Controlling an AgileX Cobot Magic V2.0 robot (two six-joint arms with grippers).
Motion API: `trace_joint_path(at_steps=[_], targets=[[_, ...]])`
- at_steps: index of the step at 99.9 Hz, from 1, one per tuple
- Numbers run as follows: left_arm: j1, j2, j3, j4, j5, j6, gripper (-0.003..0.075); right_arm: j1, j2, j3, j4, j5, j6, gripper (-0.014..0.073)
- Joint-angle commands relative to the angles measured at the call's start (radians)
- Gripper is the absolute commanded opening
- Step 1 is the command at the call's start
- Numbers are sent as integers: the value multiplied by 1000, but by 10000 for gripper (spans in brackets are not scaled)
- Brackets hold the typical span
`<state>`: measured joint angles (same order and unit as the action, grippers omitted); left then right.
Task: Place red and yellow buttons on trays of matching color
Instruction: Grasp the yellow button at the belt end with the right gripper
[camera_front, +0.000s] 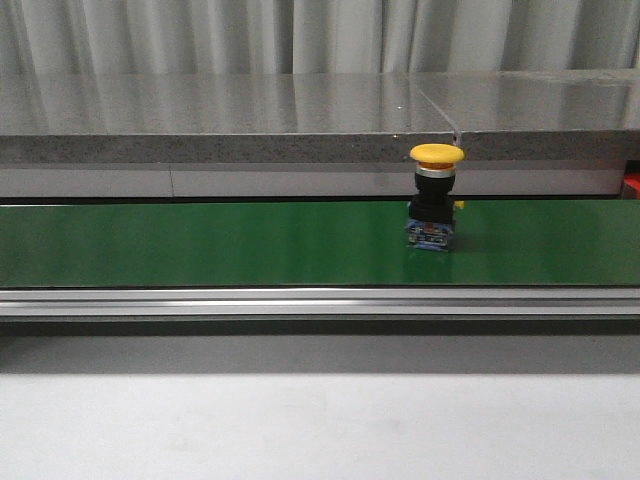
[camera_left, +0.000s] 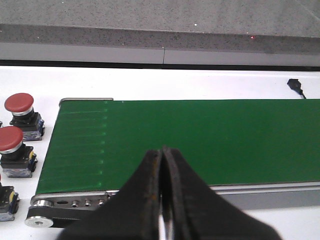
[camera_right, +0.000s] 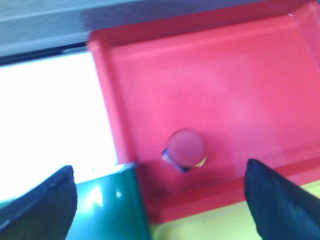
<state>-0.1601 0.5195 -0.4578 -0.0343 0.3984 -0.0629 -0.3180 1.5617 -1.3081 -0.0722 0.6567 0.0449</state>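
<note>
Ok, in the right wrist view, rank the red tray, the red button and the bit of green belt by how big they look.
1. Red tray: fills most of the picture.
2. Green belt: only a corner shows.
3. Red button: smallest, sitting in the tray.
The picture is blurred, and the belt runs out of view, so this ranks only visible area.

Left hand (camera_left: 162, 200) fingers pressed together; right hand (camera_right: 160, 200) spread wide.

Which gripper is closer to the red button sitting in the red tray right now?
Right. The right gripper hangs open directly above the red button in the red tray. The left gripper, shut, is over the green conveyor belt, with no tray in its view.
</note>
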Motion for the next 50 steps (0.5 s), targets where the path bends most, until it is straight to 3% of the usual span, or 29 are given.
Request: trace_joint_path(at_steps=[1, 50], targets=[[-9, 3, -30, -11, -77, -2, -19, 35, -108, 39, -2, -34, -26, 666], [-9, 3, -30, -11, -77, -2, -19, 319, -339, 318, -2, 119, -80, 666]])
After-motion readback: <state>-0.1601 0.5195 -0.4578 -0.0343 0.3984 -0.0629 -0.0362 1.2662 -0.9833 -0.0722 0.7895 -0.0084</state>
